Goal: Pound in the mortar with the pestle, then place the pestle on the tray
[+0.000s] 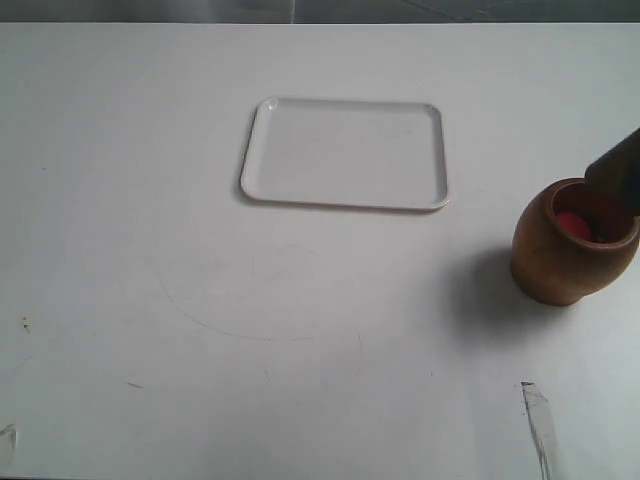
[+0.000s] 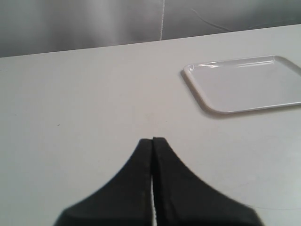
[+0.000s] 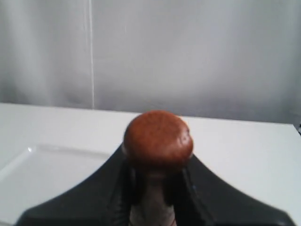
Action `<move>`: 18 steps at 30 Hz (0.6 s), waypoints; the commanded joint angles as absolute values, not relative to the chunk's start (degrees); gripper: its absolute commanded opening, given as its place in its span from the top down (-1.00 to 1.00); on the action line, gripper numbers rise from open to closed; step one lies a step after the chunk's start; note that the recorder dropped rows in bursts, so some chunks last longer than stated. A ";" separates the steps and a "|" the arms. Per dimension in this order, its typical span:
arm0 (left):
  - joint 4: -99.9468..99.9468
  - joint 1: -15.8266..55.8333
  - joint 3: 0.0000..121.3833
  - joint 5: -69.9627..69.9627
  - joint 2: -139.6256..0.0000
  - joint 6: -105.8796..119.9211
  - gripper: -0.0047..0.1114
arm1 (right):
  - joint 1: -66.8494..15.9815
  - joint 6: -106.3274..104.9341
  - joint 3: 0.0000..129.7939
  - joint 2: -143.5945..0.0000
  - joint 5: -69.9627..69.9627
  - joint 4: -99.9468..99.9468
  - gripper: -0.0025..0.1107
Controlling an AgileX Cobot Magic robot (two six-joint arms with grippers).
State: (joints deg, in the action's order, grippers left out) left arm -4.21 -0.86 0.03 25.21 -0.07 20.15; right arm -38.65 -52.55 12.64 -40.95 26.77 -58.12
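A wide white surface (image 1: 300, 330) fills the scene. Toward its far middle lies the tray (image 1: 345, 155), flat, white and bare, its long axis running left to right in the exterior view. Well apart from it, near the right edge and closer to the viewer, the mortar (image 1: 560, 265) stands upright, a rounded wooden cup with its mouth open upward.

The right tool (image 1: 620, 170) comes in as a dark shape from the right and hangs over the mortar's far rim. In its wrist view the right tool (image 3: 157, 181) is clamped on the thin handle of the pestle (image 3: 158, 140). The pestle's round knob sits above the fingers and its long axis runs up and down across that view. Its thick end probably points down into the mortar, though the tool hides it.

The left tool (image 2: 152, 141) has its fingers pressed together on nothing, above bare surface beside the tray.

A small red object (image 1: 573, 224) lies inside the mortar.
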 commanded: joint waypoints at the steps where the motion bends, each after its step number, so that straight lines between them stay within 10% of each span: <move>1: -3.79 -0.42 0.00 25.03 0.00 19.68 0.92 | -38.78 -54.96 11.79 -49.93 29.04 -60.38 0.96; 18: -3.79 -0.42 0.00 25.03 0.00 19.68 0.92 | -38.78 -44.95 13.25 -70.49 41.06 -53.31 0.96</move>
State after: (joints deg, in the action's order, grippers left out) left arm -4.21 -0.86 0.03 25.21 -0.07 20.15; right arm -38.90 -46.03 13.21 -72.08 41.94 -52.26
